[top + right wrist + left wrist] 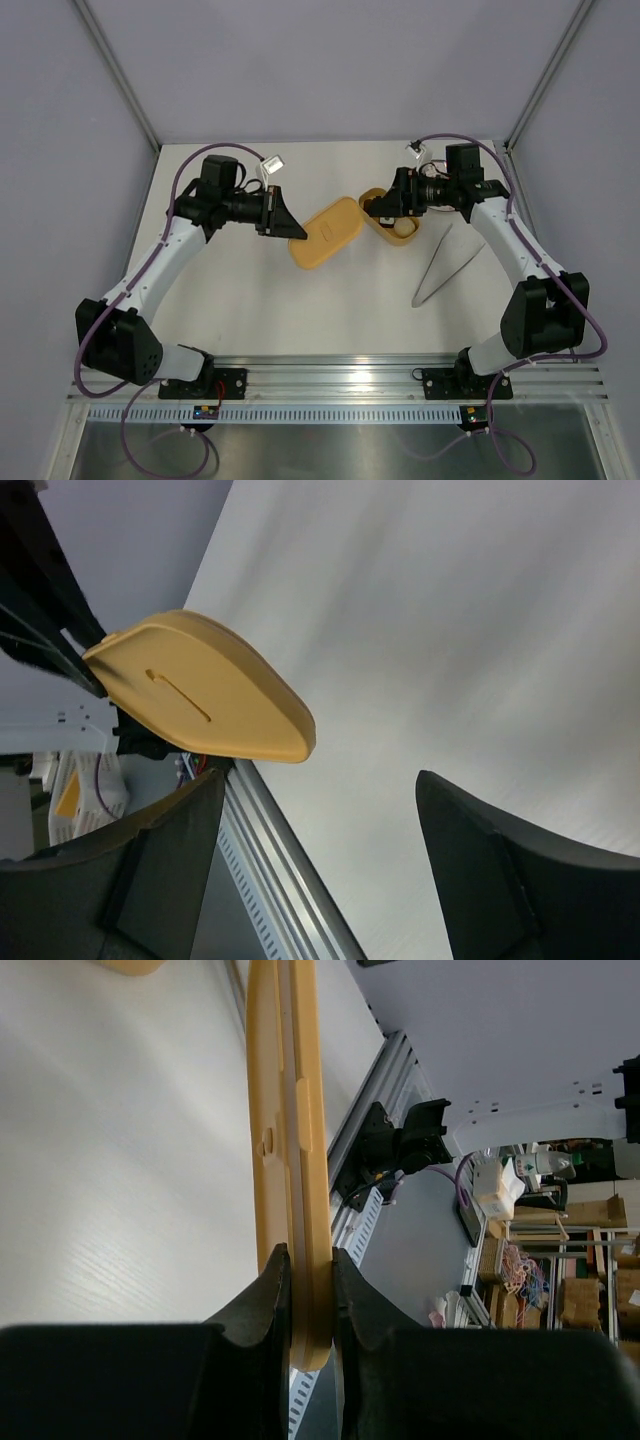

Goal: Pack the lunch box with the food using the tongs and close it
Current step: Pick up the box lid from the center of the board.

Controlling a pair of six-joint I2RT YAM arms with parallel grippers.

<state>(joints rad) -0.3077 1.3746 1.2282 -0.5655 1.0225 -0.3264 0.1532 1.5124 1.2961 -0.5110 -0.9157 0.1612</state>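
Observation:
The lunch box's flat mustard-orange lid (326, 234) is pinched at its left end by my left gripper (293, 231). In the left wrist view the lid (297, 1140) runs edge-on away from the black fingers (262, 1300), with the left gripper (310, 1290) shut on it. The lunch box base (384, 236) lies just right of the lid, largely hidden under my right gripper (385, 207). One beige piece of food (404, 229) shows inside it. The right gripper (320, 800) stands open and empty, with the lid (205, 695) ahead of it. The silver tongs (447, 264) lie on the table right of the box.
The white table (300, 310) ends in an aluminium rail (340, 378) along its near edge. Grey walls close the back and sides. The right arm (520, 250) arches over the table's right side, beside the tongs.

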